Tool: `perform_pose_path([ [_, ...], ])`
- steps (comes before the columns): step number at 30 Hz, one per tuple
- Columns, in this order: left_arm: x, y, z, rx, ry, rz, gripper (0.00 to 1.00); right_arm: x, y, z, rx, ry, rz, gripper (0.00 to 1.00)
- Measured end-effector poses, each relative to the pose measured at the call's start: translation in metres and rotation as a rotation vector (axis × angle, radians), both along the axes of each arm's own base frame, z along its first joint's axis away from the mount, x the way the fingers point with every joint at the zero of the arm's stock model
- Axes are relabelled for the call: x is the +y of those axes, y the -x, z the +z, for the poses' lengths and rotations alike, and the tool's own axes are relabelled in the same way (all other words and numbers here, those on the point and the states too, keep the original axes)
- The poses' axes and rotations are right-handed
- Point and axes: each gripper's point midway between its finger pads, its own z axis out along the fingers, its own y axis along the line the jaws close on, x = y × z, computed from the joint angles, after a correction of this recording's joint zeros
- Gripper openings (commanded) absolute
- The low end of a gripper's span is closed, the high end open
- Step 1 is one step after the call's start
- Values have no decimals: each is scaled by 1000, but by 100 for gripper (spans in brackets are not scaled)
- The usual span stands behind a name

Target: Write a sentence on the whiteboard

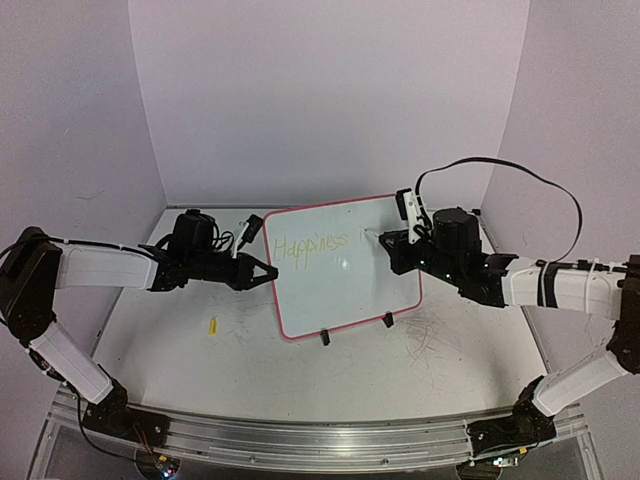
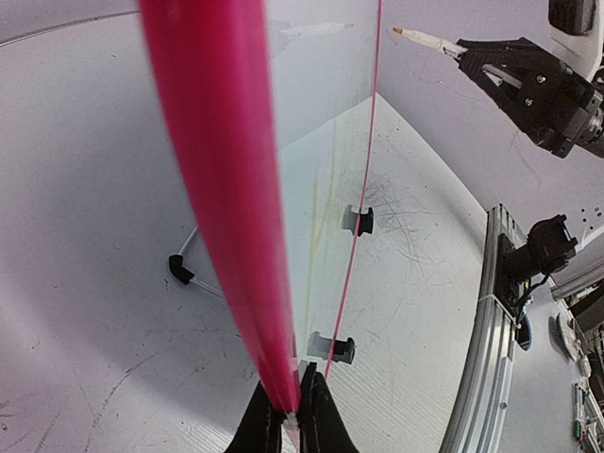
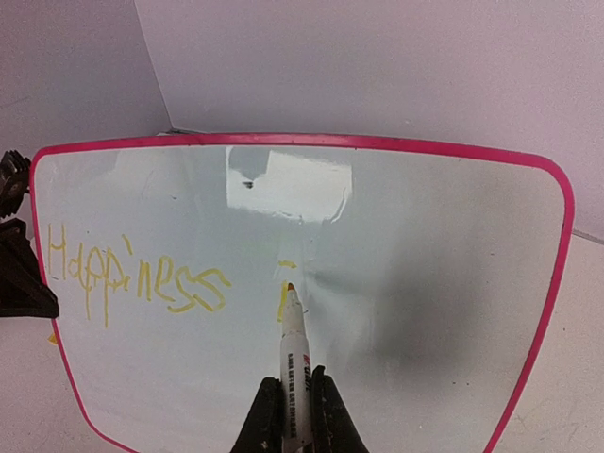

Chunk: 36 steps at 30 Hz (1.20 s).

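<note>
While left hand point(image 1: 268, 272) pinches pink-rimmed whiteboard point(image 1: 345, 295) and right hand point(image 3: 294, 394) a marker point(image 3: 294, 342), yellow "Happiness" point(image 3: 142, 280) across it.

Light's soft and even, with a slight purple cast on the walls point(image 1: 330, 100). The whiteboard point(image 3: 406, 283) catches a bright square glare patch up top in the right wrist view, plus a soft grey shadow. In the left wrist view its rim point(image 2: 222, 189) is one blurry pink smear.

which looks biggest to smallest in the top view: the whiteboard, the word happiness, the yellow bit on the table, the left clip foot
1. whiteboard
2. word "Happiness"
3. yellow bit and left clip foot: both tiny and look about alike, so not ranked against each other
</note>
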Motion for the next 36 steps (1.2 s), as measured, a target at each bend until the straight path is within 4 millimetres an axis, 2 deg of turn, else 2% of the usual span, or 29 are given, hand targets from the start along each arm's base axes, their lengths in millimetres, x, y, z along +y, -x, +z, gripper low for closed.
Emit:
perform_pose_path([
  [6, 0, 0, 0, -1, -1, 1, 0, 1, -2, -12, 20, 20, -3, 0],
  [36, 0, 0, 0, -2, -3, 4, 0, 1, -10, -11, 9, 27, -32, 0],
])
